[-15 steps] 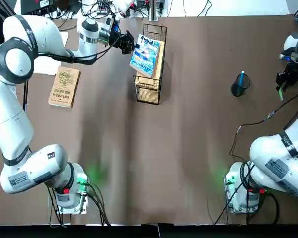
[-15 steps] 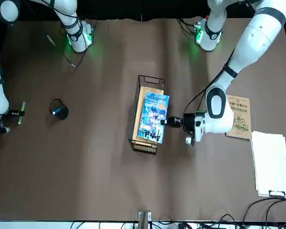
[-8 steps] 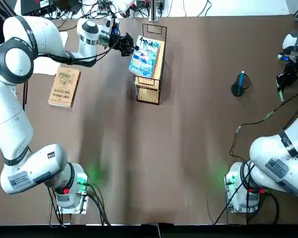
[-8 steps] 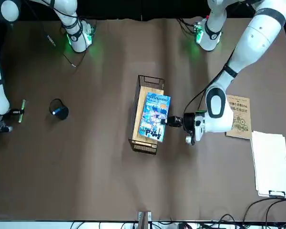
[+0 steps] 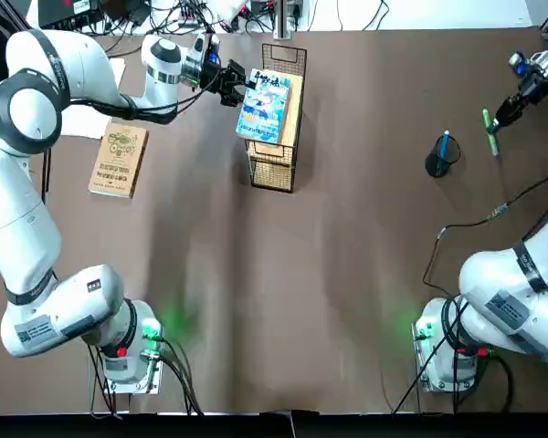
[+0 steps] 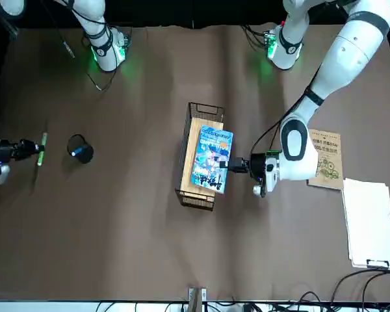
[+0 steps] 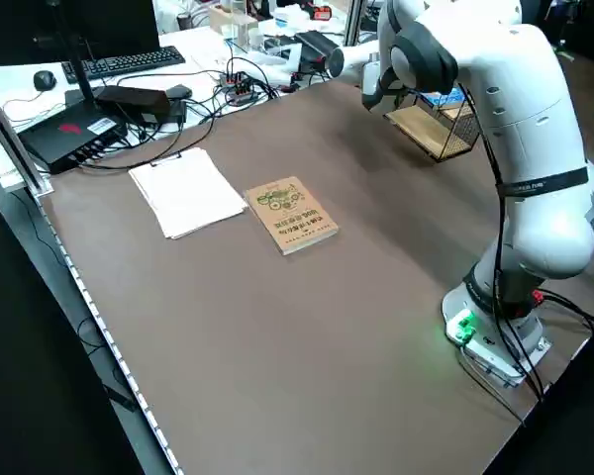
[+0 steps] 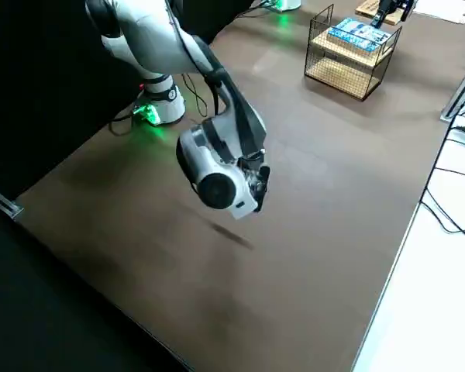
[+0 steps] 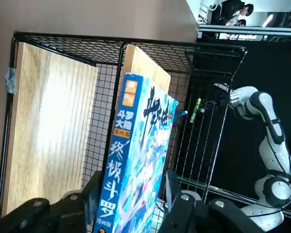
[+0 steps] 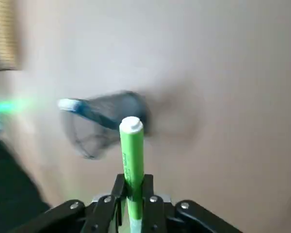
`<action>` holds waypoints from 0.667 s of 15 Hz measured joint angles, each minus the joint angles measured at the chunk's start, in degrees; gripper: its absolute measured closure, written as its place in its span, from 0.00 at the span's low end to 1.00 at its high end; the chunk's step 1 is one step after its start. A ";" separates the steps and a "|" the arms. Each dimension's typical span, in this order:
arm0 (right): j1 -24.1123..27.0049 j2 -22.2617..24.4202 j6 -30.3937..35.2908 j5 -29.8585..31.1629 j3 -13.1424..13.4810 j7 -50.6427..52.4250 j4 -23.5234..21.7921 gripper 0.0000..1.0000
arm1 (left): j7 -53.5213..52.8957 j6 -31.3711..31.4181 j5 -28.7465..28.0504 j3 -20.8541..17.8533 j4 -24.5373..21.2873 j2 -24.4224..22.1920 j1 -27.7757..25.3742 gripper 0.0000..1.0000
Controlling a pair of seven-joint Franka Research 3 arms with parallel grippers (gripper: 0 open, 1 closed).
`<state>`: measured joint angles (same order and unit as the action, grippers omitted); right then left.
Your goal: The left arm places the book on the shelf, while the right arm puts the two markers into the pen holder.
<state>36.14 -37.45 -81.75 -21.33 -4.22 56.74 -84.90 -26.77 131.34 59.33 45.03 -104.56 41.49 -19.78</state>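
Left gripper (image 5: 235, 85) clamped on the book's (image 5: 263, 106) edge; book sits over the shelf (image 5: 279, 146) plank top, can't tell if it's touching. Right gripper (image 10: 132, 198) pinches the green marker (image 10: 131, 160), raised near the pen holder (image 5: 437, 162), not over it. Blue marker (image 5: 445, 145) stands in the holder. Tan book (image 5: 118, 161) lies on the tabletop (image 5: 347, 274), left of the shelf.
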 joint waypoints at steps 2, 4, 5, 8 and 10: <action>1.07 -0.05 4.83 -6.12 -0.04 5.57 -0.17 0.83 | -0.04 0.00 0.00 -0.30 -0.17 0.00 0.02 0.33; 1.65 -0.25 7.65 -10.72 -0.13 13.20 -1.18 0.83 | -0.04 0.00 0.00 -0.39 -0.26 0.00 0.02 0.27; 1.83 -0.42 8.52 -13.73 -0.16 17.73 -2.39 0.83 | -0.04 0.00 0.00 -0.40 -0.28 0.01 0.02 0.19; 2.81 -1.12 10.76 -23.23 -0.16 32.19 -7.93 0.83 | -0.04 0.00 0.00 -0.45 -0.34 0.09 0.00 0.10; 3.85 -2.09 11.46 -25.33 -0.15 39.75 -10.17 0.83 | -0.04 0.00 0.00 -0.46 -0.46 0.13 0.00 0.09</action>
<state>39.99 -39.54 -70.29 -46.67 -4.37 96.50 -95.07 -26.82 131.34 59.33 44.57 -105.02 41.63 -19.78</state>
